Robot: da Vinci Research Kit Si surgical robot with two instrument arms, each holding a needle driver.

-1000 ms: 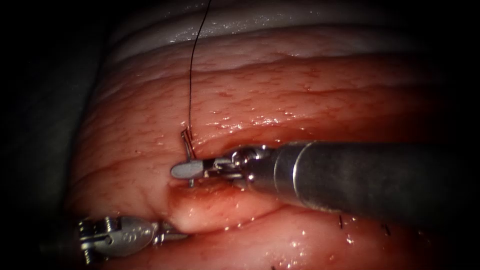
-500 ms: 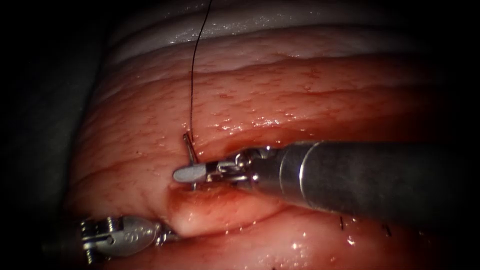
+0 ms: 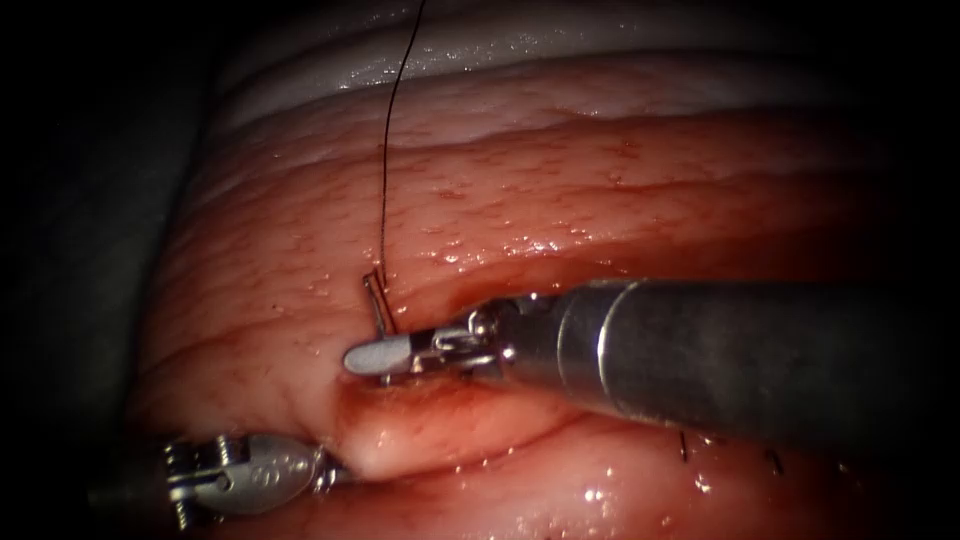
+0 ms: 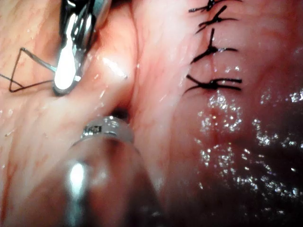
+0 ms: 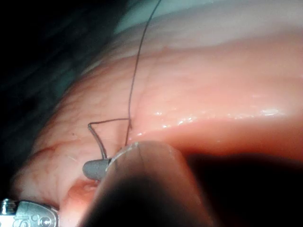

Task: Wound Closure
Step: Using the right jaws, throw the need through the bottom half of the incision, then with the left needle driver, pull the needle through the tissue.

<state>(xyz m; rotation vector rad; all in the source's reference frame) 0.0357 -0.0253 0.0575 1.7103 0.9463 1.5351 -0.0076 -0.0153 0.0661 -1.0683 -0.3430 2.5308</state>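
My right tool comes in from the right, its jaws shut on the curved needle not far from the tail. The tail stands up above the jaws. The rest of the curve goes down into the tissue at the left end of the cut, with the point hidden. Dark thread runs from the tail up and away. The same grip shows in the right wrist view, with the right tool, needle and thread. My left tool at the lower left pinches the tissue lip.
Several finished black stitches lie along the closed part of the cut, and their cut ends poke up below the right shaft. Red fluid wets the cut's edge. The tissue's pale edge lies at the back.
The right tool has shifted slightly down with the needle, and less of the needle shows below its jaws. The left tool has stayed where it was.
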